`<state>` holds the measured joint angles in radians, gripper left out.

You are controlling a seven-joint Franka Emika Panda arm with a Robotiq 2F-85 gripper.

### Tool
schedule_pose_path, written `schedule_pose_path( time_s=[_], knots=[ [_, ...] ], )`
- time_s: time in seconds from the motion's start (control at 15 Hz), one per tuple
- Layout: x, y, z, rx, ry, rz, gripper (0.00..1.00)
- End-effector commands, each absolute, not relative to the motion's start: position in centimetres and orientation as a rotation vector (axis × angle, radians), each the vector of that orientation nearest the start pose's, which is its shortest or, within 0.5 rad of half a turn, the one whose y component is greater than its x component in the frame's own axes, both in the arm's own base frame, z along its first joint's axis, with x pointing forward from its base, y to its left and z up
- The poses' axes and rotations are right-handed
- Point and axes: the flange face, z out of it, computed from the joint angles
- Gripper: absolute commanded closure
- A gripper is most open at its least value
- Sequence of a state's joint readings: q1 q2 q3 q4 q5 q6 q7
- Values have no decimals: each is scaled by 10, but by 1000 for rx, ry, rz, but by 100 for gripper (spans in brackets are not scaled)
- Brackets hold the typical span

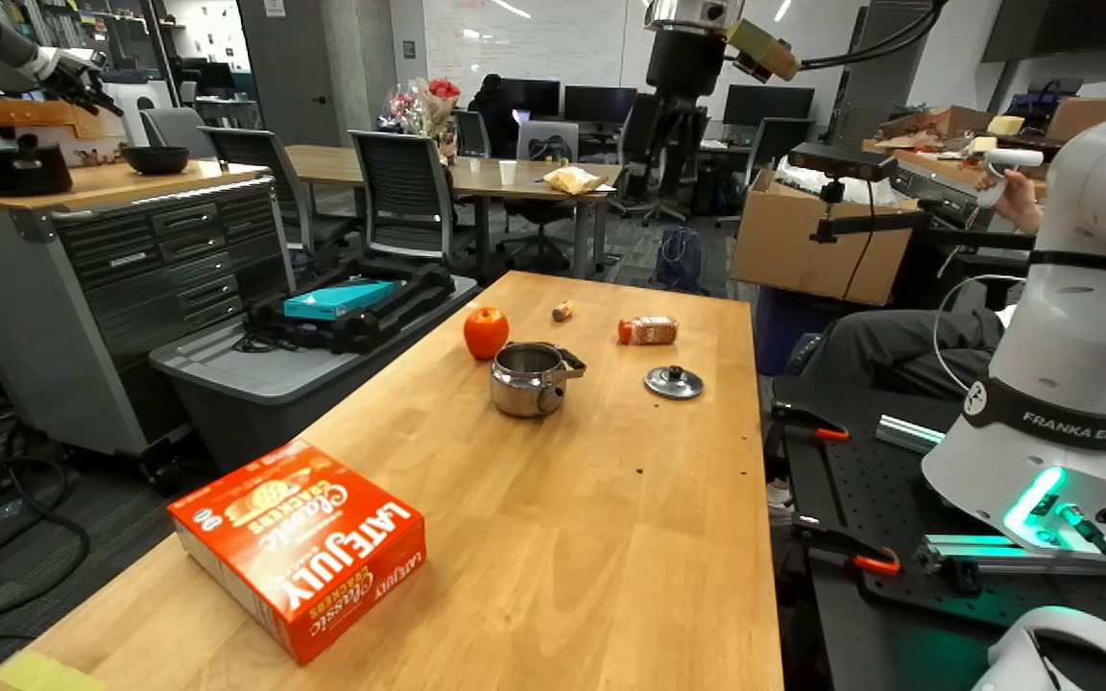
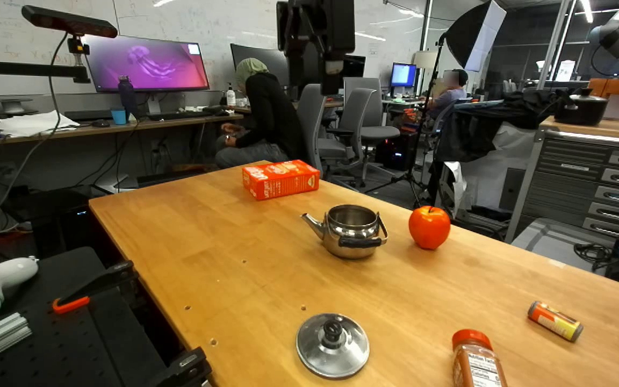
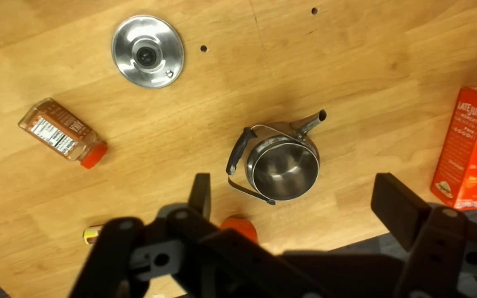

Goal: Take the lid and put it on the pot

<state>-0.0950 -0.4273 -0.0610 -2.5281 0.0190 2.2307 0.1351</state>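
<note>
The lid is a shiny silvery disc with a dark knob. It lies flat, knob up, on the wooden table in both exterior views [image 1: 674, 384] [image 2: 332, 349] and at the upper left of the wrist view [image 3: 128, 51]. The pot is a small steel kettle with a spout and a black-gripped handle folded to its side. It stands upright and uncovered, apart from the lid, in both exterior views [image 1: 519, 392] [image 2: 348, 244] and in the wrist view [image 3: 284, 174]. My gripper [image 1: 661, 171] [image 2: 314, 72] [image 3: 294, 194] is open and empty, high above the table, touching nothing.
A red apple [image 1: 486, 333] [image 2: 429, 227] stands beside the pot. A spice bottle [image 1: 651, 331] [image 2: 479, 365] [image 3: 60, 130] lies near the lid. A small battery-like cylinder [image 1: 563, 311] [image 2: 555, 321] lies beyond. An orange cracker box [image 1: 303, 537] [image 2: 281, 180] [image 3: 470, 153] lies at the spout side.
</note>
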Motion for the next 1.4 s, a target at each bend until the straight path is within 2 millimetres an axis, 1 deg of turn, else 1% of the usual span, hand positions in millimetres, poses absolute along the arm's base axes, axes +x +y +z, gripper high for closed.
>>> schedule_pose_path(
  time_s=[0.0,0.13,0.4,0.8,1.0,1.33],
  knots=[
    [418,-75,409,-3100,508,-243,0],
    [418,-82,393,-3120,534,-216,0],
    [420,-97,369,-3136,585,-160,0],
    [423,-116,331,-3110,629,-65,0],
    [423,-126,308,-3112,657,-3,0],
    [418,-143,264,-3099,712,136,0]
  ],
)
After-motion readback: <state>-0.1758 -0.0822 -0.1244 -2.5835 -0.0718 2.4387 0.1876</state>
